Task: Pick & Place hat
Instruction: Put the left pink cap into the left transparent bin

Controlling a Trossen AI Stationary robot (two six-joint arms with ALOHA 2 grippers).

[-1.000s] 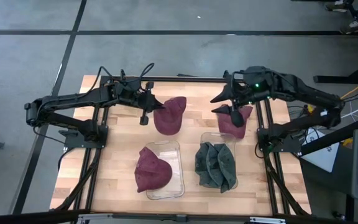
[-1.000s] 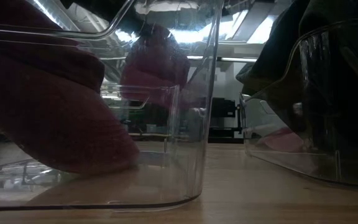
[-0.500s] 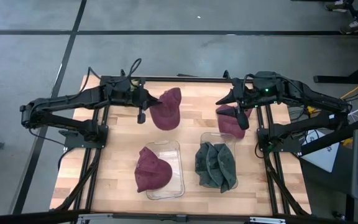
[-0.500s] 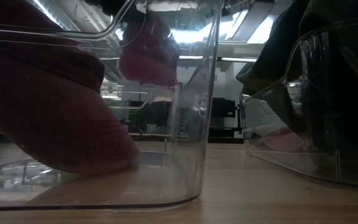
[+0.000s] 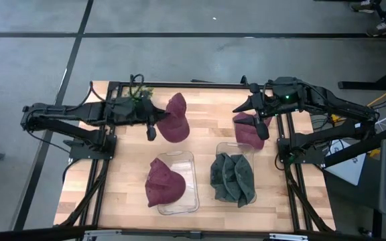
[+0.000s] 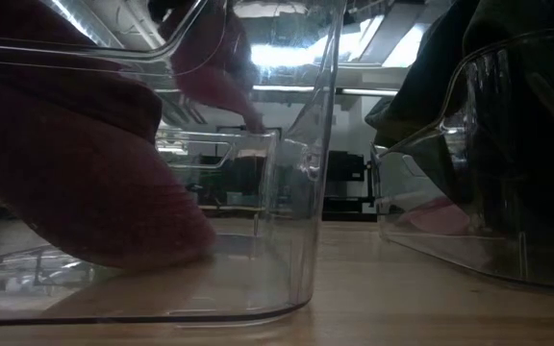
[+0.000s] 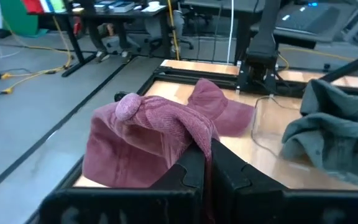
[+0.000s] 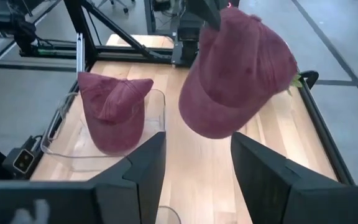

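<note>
Wooden table [image 5: 205, 150] carries two bins; left bin [image 5: 186, 184] holds a maroon hat [image 5: 163, 182], right bin [image 5: 228, 150] grey hats [image 5: 233, 177]; left gripper [image 5: 161, 119] pinches a cap [image 5: 175, 120], lifted only per right wrist view; right gripper [image 5: 259, 126] spread above another hat [image 5: 246, 132].

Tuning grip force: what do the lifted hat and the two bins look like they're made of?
Lifted hat: soft maroon fabric, matte, velvety nap like corduroy or suede cloth; it droops from the left hand. Bins: clear rigid plastic, glossy, with highlights and see-through walls.
</note>
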